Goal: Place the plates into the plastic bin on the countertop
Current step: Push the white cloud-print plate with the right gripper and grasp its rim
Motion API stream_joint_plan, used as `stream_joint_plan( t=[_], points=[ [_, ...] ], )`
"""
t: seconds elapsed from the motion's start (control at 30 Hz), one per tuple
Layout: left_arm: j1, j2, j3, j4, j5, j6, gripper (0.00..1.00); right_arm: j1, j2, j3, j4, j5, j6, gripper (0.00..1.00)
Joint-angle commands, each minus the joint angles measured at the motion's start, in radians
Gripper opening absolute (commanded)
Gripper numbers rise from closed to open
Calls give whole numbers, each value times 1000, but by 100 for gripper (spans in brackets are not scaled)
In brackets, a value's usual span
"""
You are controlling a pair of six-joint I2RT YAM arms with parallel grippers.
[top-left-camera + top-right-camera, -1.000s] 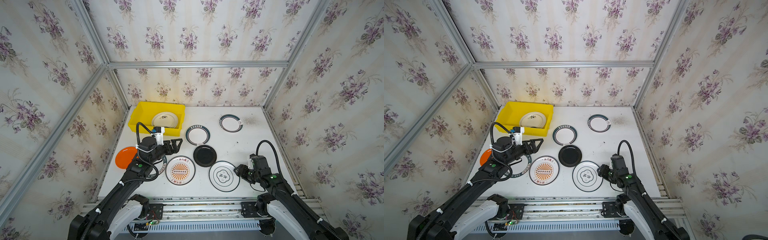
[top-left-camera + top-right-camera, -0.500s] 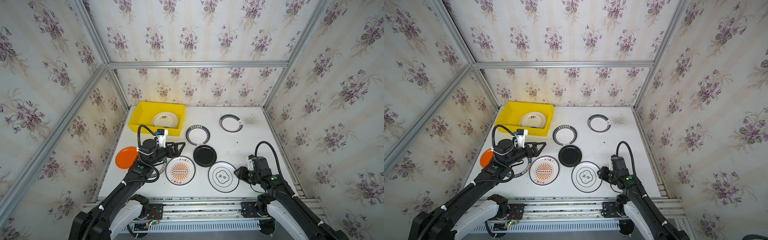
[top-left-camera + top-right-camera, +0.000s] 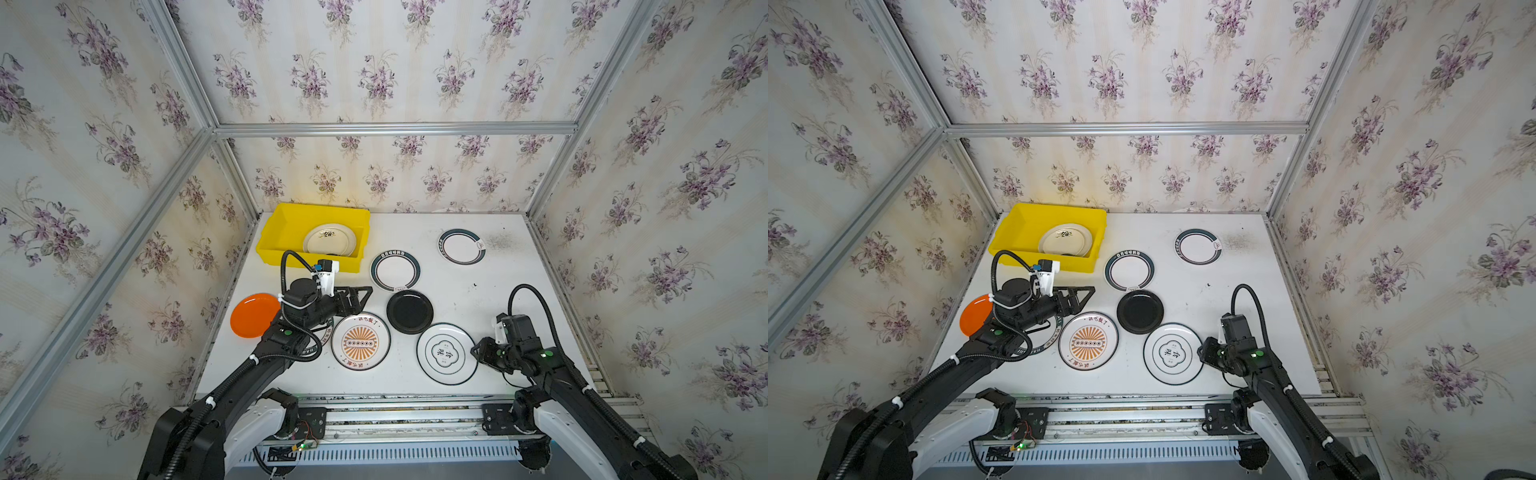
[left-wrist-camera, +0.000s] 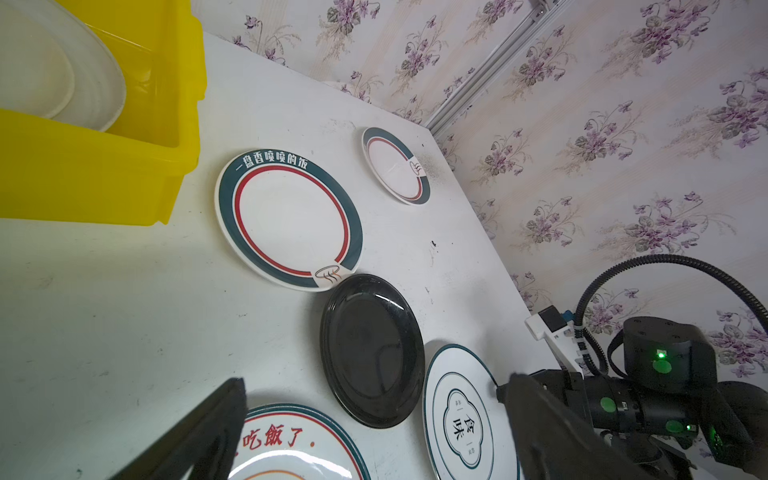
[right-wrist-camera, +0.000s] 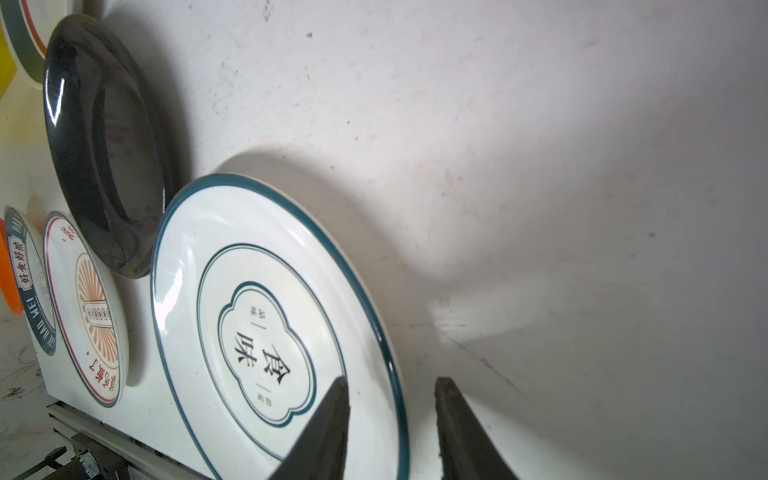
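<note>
The yellow plastic bin (image 3: 279,245) stands at the back left of the white countertop (image 3: 503,286) and holds a cream plate (image 3: 329,240). In front lie two green-rimmed plates (image 3: 395,271) (image 3: 461,246), a black plate (image 3: 409,311), a sunburst plate (image 3: 360,341), an orange plate (image 3: 251,316) and a white clover-emblem plate (image 3: 446,353). My left gripper (image 3: 368,296) hangs wide open and empty above the table, between bin and sunburst plate. My right gripper (image 5: 392,382) straddles the clover plate's (image 5: 249,316) right rim, with a gap showing beside each finger.
A lettered green-rimmed plate (image 3: 329,328) lies mostly hidden under my left arm. Aluminium rails and flowered walls close in the table on three sides. A dark scuffed patch (image 3: 500,241) marks the back right corner.
My left gripper has swung right and forward, away from the bin, toward the sunburst plate. The right gripper's fingers have narrowed around the clover plate's rim.
</note>
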Motion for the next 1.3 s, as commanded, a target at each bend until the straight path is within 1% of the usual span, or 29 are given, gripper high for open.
stream_joint_plan(
  t=[0.0, 0.17, 0.27, 0.47, 0.63, 0.7, 0.8, 0.93, 1.1, 1.27],
  points=[
    [0, 11, 5, 46, 13, -2, 100, 1, 10, 3, 18, 20, -11, 37],
    [0, 27, 7, 44, 8, 6, 100, 1, 33, 4, 29, 53, -12, 34],
    [-3, 32, 5, 46, 10, 22, 100, 1, 46, 16, 27, 60, -23, 33],
    [-7, 40, 5, 47, 1, 21, 100, 1, 81, 30, 36, 63, -31, 27],
    [-7, 41, 5, 40, -9, 22, 100, 1, 91, 29, 37, 82, -15, 27],
    [-7, 42, 5, 41, -5, 21, 100, 2, 85, 31, 36, 95, -8, 27],
    [-7, 42, 5, 41, -6, 23, 100, 1, 78, 42, -6, 157, 7, 27],
    [-7, 40, 4, 41, -5, 19, 100, 1, 67, 38, 1, 159, 17, 27],
    [-7, 40, 4, 39, -8, 16, 100, 1, 40, 35, -47, 217, 64, 26],
    [-7, 38, 5, 38, -7, 15, 100, 1, -2, 4, -33, 209, 104, 24]
  ],
)
